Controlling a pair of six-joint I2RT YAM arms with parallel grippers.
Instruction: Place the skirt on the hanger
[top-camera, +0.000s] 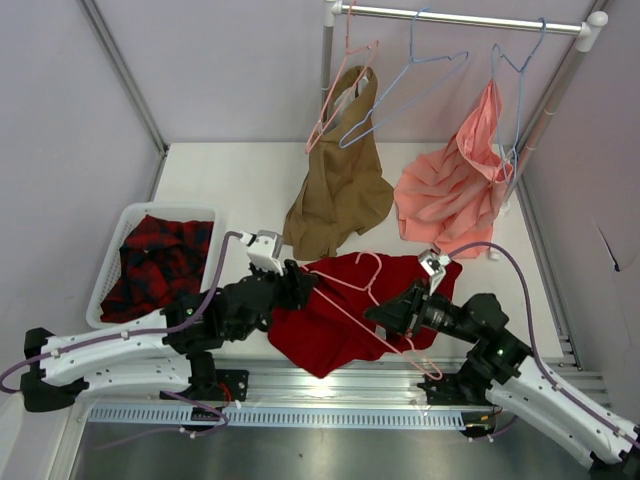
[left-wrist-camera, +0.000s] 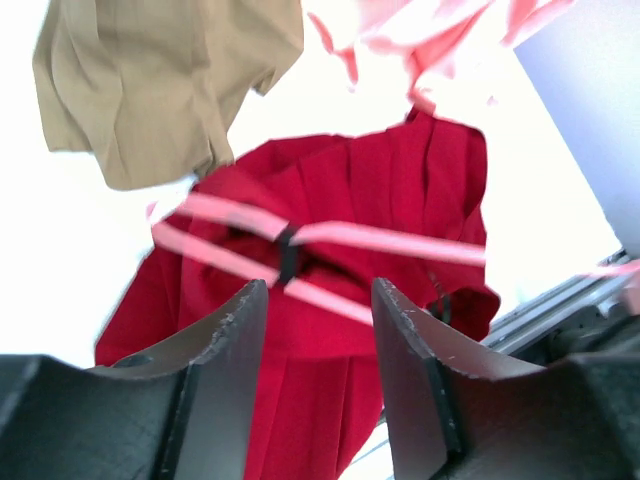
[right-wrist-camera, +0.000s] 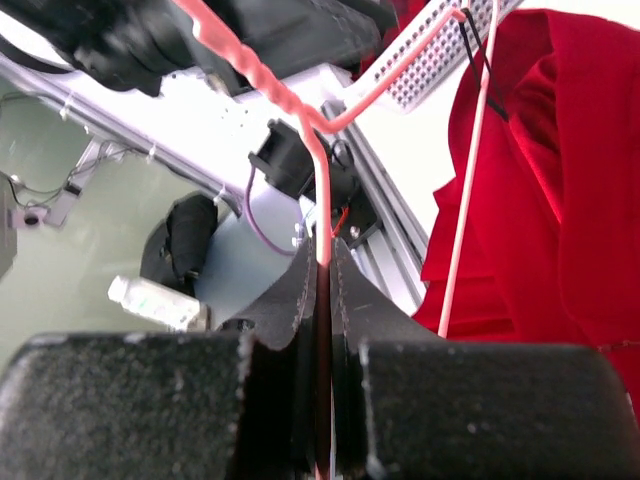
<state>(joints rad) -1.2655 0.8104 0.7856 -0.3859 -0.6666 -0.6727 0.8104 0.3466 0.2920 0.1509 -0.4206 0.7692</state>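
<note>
The deep-red skirt (top-camera: 325, 325) lies crumpled on the table between the two arms. The pale-pink hanger (top-camera: 352, 287) is held in the air above it, its long wire running toward the near right. My right gripper (top-camera: 380, 314) is shut on the hanger's wire (right-wrist-camera: 325, 180) over the skirt's right part (right-wrist-camera: 560, 170). My left gripper (top-camera: 303, 284) is open at the skirt's upper left edge. In the left wrist view the skirt (left-wrist-camera: 330, 400) and the hanger's bars (left-wrist-camera: 380, 240) show between and beyond the spread fingers (left-wrist-camera: 232, 340), which hold nothing.
A white basket (top-camera: 120, 215) at left holds a red-and-black plaid garment (top-camera: 155, 262). On the rail (top-camera: 460, 18) hang a tan garment (top-camera: 335, 195), a salmon-pink garment (top-camera: 450, 195) and light-blue hangers (top-camera: 405, 85). The metal base rail (top-camera: 330, 385) runs along the near edge.
</note>
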